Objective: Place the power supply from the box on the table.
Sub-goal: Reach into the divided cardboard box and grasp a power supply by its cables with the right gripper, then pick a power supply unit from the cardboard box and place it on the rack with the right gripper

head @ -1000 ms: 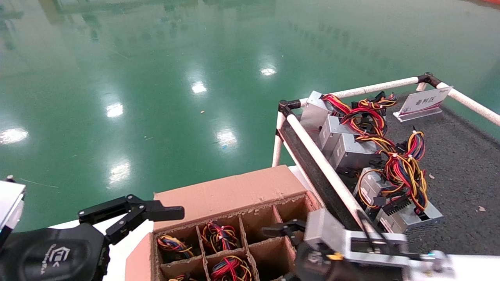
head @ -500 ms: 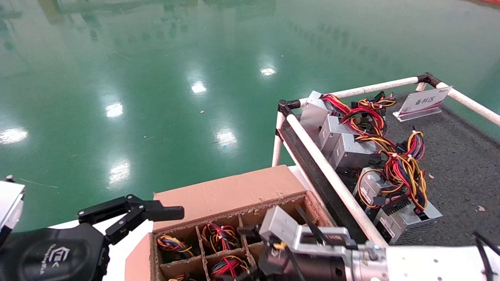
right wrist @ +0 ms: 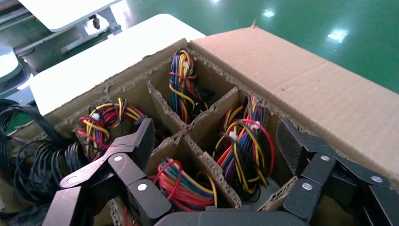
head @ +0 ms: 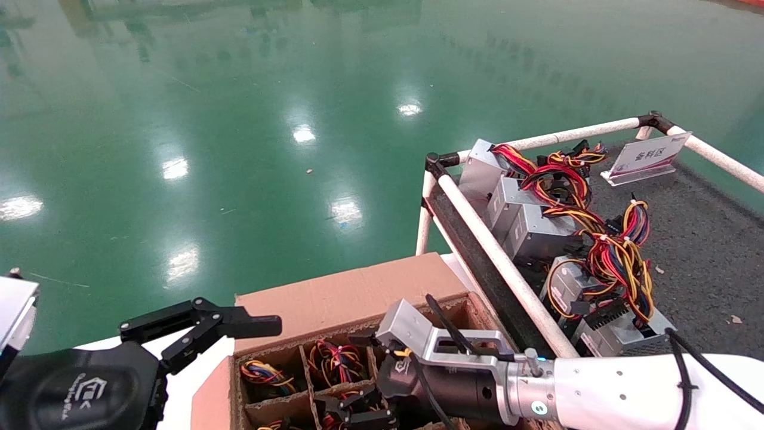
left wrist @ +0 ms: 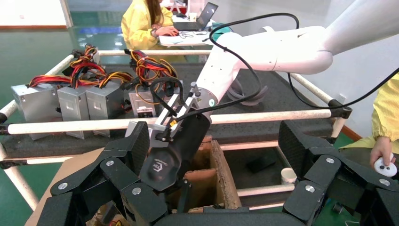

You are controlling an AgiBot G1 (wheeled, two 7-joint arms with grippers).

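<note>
Head view, nearest first: the right gripper (head: 358,412) hangs at 6 o'clock over the box (head: 334,298), fingers spread wide and empty just above the divider cells. Its black wrist and white arm run off toward 4 o'clock. The right wrist view looks down at a slant between those fingers (right wrist: 136,141): a wire bundle (right wrist: 247,141) of red, yellow, blue and black sits in the cell beside one finger, another bundle (right wrist: 183,183) lies in the cell below the gripper, and more show in cells farther on. Mostly wires are visible there; the metal cases are largely hidden in the cells.

At 8 o'clock the left gripper (head: 197,331) is parked beside the box's left edge, outside the carton, fingers wide apart and holding nothing.

Farther out, at 3 o'clock, the bench (head: 704,251) stands just beyond the box, its white rail (head: 495,257) running from 5 toward 1 o'clock. Along the inside of the rail lies a row of supplies (head: 537,233), silver cases side by side with their wire bundles tangled on top. At 2 o'clock a small sign (head: 647,156) stands on the bench near the far rail. Green floor (head: 239,119) fills everything from 9 to 12 o'clock.
</note>
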